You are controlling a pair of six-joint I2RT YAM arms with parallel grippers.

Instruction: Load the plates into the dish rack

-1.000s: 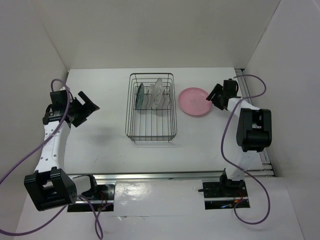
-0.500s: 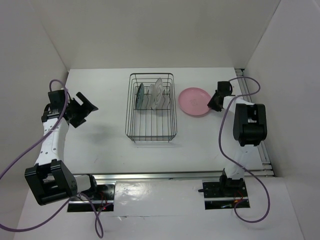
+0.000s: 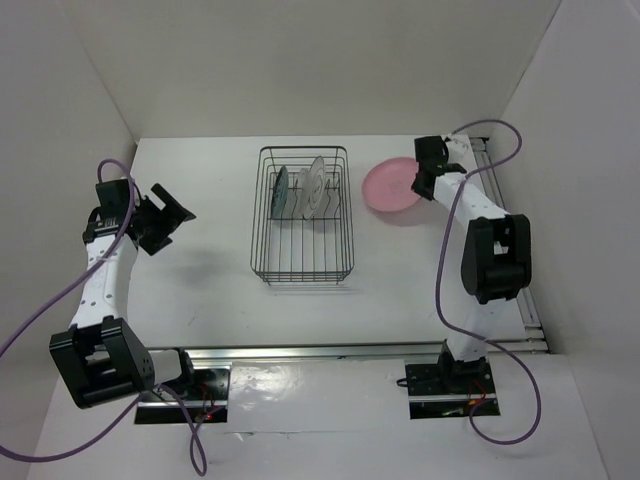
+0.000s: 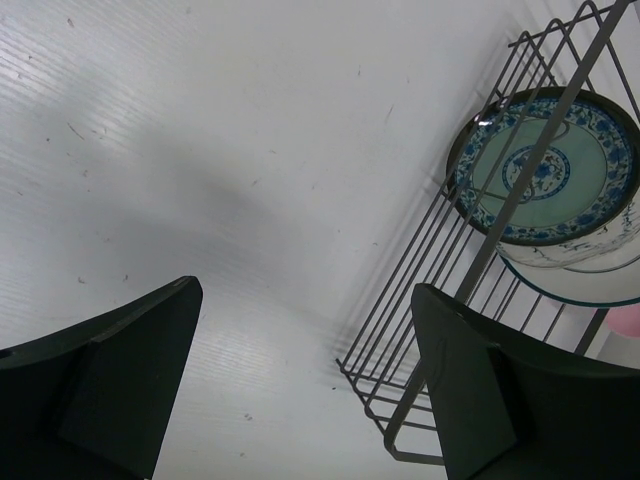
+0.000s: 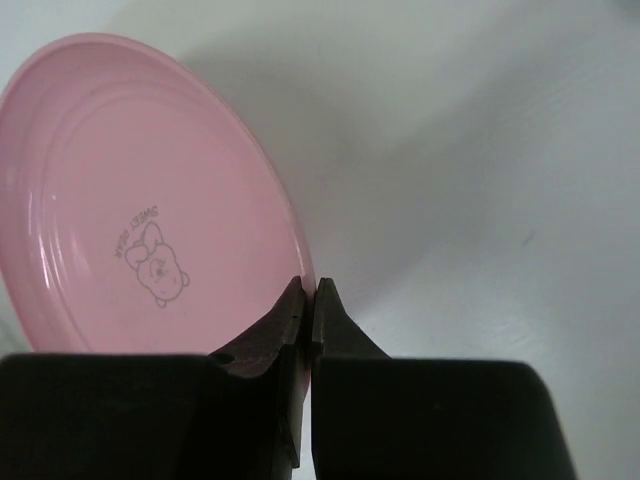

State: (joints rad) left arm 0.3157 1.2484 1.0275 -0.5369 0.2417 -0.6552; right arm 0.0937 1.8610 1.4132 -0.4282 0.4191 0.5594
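Right jaws: pinched shut on the rim of the pink plate (image 5: 150,200), at its lower right edge in the wrist view. The plate's face, with a small printed figure, spreads to the upper left.
Plate position: the pink plate (image 3: 388,187) is in the upper right of the overhead view, just right of the dish rack (image 3: 303,215) and apart from it. Whether it touches the bench (image 3: 200,290) cannot be told.
Left jaws: spread wide with nothing between them, at the left of the overhead view, well apart from the rack.
Rack contents: a teal-green plate (image 4: 545,165) stands upright at the far end, with two more plates (image 3: 314,183) upright beside it. The near half shows only wire.
Edges: the back wall (image 3: 300,70) is near, above the pink plate. The right wall (image 3: 590,150) lies just beyond the right arm (image 3: 495,250).
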